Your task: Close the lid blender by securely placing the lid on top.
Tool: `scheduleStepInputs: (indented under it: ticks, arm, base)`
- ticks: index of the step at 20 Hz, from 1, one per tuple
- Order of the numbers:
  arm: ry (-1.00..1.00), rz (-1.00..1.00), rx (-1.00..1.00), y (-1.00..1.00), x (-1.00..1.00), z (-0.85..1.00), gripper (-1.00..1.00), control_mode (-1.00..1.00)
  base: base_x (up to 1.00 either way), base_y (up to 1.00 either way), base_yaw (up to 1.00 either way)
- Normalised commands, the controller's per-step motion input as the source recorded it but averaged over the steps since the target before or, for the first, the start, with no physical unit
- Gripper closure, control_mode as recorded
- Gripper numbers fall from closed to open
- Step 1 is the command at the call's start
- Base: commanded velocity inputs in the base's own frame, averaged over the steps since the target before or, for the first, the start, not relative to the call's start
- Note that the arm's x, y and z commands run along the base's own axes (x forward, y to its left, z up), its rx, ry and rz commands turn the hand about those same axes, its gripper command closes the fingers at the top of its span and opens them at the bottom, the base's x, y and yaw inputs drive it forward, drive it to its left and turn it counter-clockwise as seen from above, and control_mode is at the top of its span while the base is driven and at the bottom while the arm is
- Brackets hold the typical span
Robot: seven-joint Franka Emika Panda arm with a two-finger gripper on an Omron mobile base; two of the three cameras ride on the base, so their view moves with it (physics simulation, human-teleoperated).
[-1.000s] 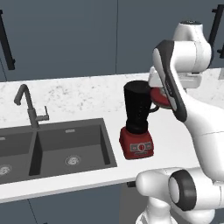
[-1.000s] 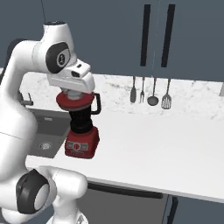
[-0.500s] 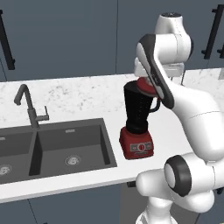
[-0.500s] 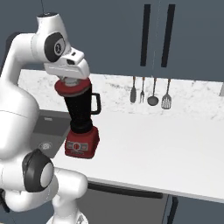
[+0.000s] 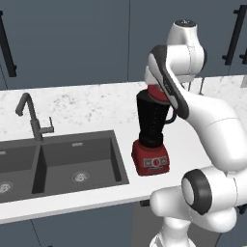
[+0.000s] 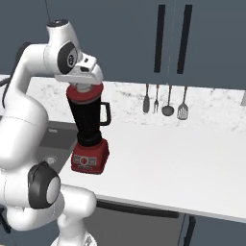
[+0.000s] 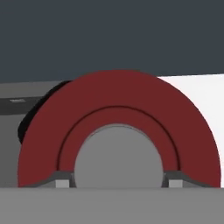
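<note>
I have the blender (image 5: 151, 140) standing upright on the white tabletop (image 6: 192, 153), just to the right of the double sink (image 5: 58, 164) as the left base view shows it, with its boxy red base near the front edge. The dark jar tapers up from that base, its handle to the right in the right base view.

The lid (image 6: 84, 91) sits at the jar's mouth, a red disc directly under the hand. From the hand view I look straight down on it (image 7: 118, 140): a red ring around a grey raised centre, the dark jar rim peeking out at its left side. Whether it is fully seated on the jar I cannot tell.

The jaws are closed part-way on the lid, a finger tip (image 7: 61, 180) on each side of the grey centre.

Four utensils (image 6: 164, 101) hang on the wall behind the tabletop, well apart from the blender. A tap (image 5: 31, 118) stands behind the sink.
</note>
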Motion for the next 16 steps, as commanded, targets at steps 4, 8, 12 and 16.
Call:
scheduleStepInputs:
  ticks: [4,8,12,16]
  arm:
    - [0.0,0.08,0.0,0.08,0.31,-0.06,1.0,-1.0]
    - [0.0,0.14,0.0,0.18,0.35,0.0,1.0,-1.0]
    - [0.04,0.21,0.02,0.18,0.1,0.0,1.0,-1.0]
    - [0.05,0.21,0.0,0.21,0.0,0.22,1.0,-1.0]
  base:
    - [0.0,0.0,0.0]
    - [0.0,0.0,0.0]
    - [0.0,0.0,0.0]
    - [0.0,0.0,0.0]
